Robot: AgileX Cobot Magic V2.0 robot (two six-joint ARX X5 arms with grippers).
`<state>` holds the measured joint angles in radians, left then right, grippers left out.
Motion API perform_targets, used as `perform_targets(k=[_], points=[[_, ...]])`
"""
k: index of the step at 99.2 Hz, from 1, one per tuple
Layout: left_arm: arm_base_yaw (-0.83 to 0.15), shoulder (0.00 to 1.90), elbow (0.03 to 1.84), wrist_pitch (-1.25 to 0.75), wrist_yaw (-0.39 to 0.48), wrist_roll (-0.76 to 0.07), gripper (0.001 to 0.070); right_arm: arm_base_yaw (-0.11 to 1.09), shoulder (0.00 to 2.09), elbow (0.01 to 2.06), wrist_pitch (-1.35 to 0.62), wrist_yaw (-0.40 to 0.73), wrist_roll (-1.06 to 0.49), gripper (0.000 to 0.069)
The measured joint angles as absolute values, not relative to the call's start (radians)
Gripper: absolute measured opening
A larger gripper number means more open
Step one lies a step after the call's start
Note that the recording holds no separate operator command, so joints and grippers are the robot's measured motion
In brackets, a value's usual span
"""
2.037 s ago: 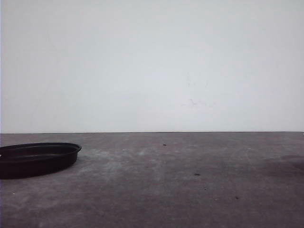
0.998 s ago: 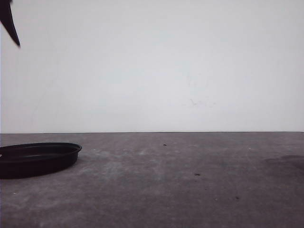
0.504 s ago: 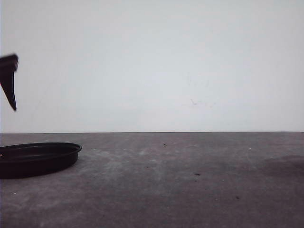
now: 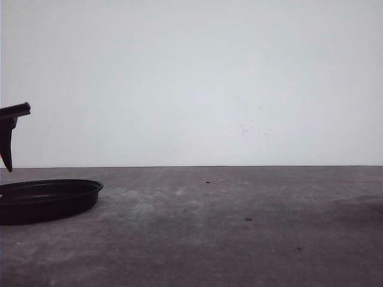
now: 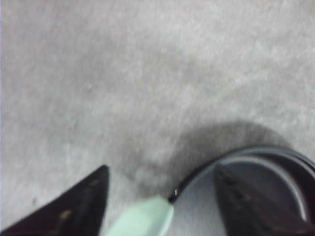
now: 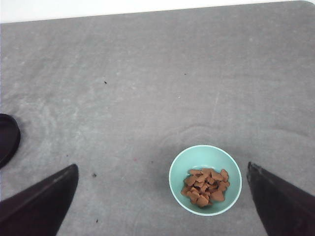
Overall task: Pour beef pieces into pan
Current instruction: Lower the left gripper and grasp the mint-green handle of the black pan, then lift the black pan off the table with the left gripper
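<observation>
The black pan (image 4: 48,200) lies on the table at the far left of the front view. Above it hangs one dark finger (image 4: 7,140) of my left arm. In the left wrist view my left gripper (image 5: 161,171) is open, low over the pan's rim (image 5: 206,169) where the mint-green handle (image 5: 142,219) joins it, gripping nothing. The beef pieces (image 6: 205,187) are piled in a mint-green bowl (image 6: 197,160) standing upright on the table. My right gripper (image 6: 161,166) is open wide above the table, and the bowl sits nearer one of its fingers (image 6: 275,196).
The grey table top (image 4: 239,227) runs back to a white wall (image 4: 209,84). The pan's edge (image 6: 7,137) shows at the side of the right wrist view, well apart from the bowl. Small dark specks (image 4: 248,219) dot the table.
A finger of my left gripper came in at the upper left of the front view and has dropped down until it hangs just over the pan. The pan has not moved.
</observation>
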<state>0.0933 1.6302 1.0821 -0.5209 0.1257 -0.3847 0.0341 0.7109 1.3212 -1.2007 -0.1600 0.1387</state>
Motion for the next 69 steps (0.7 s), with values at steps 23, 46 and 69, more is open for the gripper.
perform_targets(k=[23,46,69], points=[[0.093,1.685,1.082,-0.514,0.128,-0.385,0.0349,0.034,0.711,1.321,-1.205,-0.160,0.139,0.0683],[0.095,1.690,1.097,-0.485,0.162,-0.395,0.0111,0.034,0.711,1.321,-1.216,-0.159,0.146,0.0683],[0.091,1.680,1.104,-0.473,0.173,-0.393,0.0073,0.034,0.711,1.321,-1.216,-0.153,0.146,0.0683]])
